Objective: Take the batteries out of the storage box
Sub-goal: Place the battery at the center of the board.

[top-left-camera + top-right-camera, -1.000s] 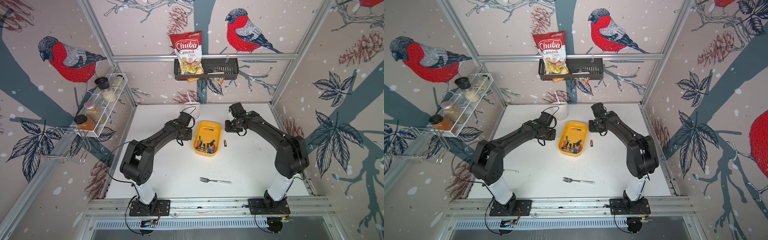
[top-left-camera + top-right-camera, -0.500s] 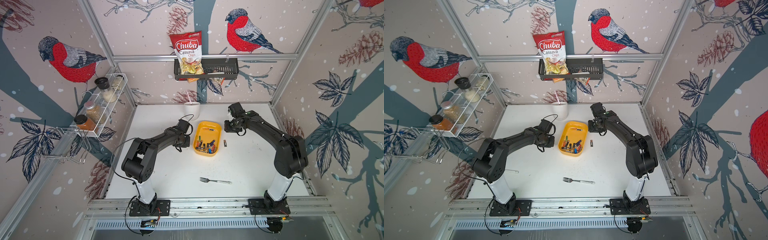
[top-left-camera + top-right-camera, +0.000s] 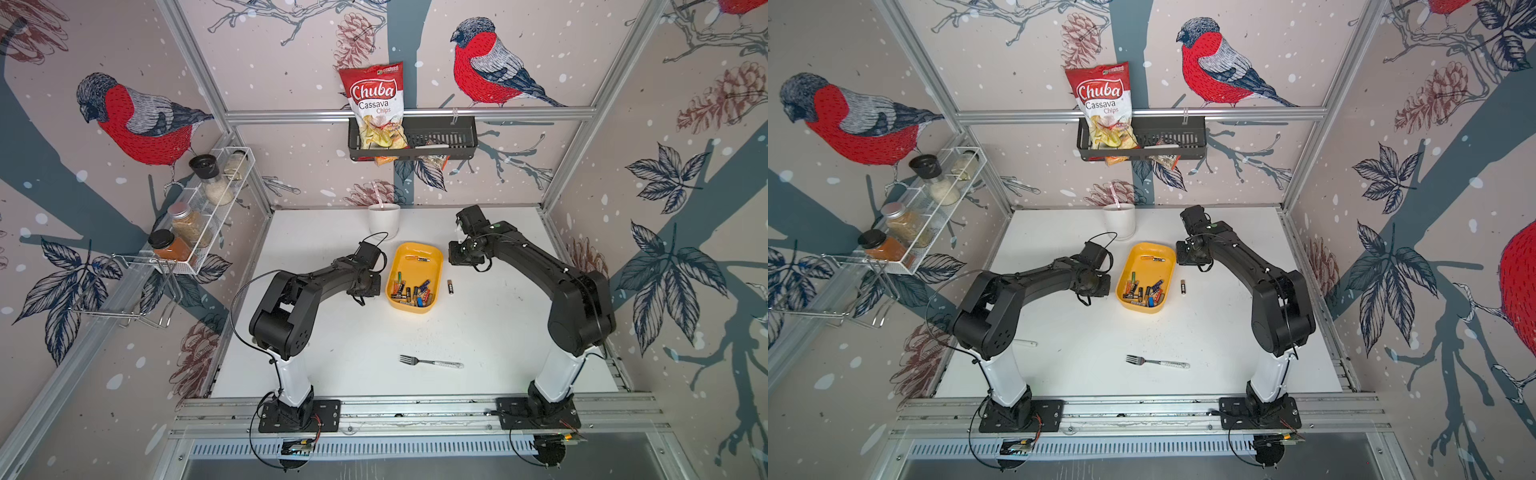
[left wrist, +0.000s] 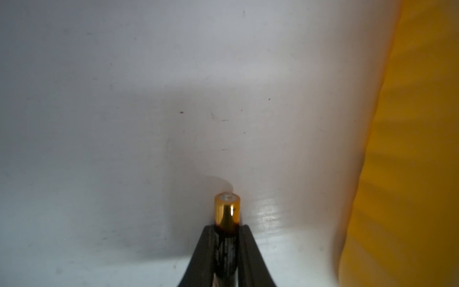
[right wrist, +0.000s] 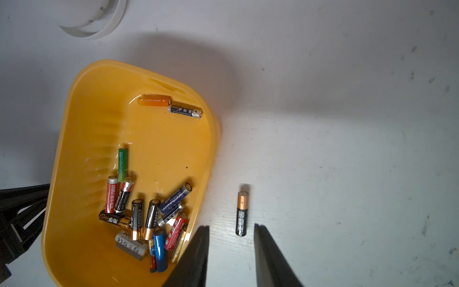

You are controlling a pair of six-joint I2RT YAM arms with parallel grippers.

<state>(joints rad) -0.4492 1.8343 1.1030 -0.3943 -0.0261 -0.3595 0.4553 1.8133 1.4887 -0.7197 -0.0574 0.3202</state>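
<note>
Glossy yellow plastic storage box (image 5: 161, 149) on a scuffed matt white table (image 5: 347, 124).

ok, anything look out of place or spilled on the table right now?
Nothing spilled or damaged. One stray is a fork lying toward the front of the table, unrelated to the batteries. The black-and-copper battery beside the yellow storage box lies straight and looks placed, not dropped.

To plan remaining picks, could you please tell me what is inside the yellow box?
The yellow box holds loose batteries, mostly piled at one end; lower ones partly covered.
</note>
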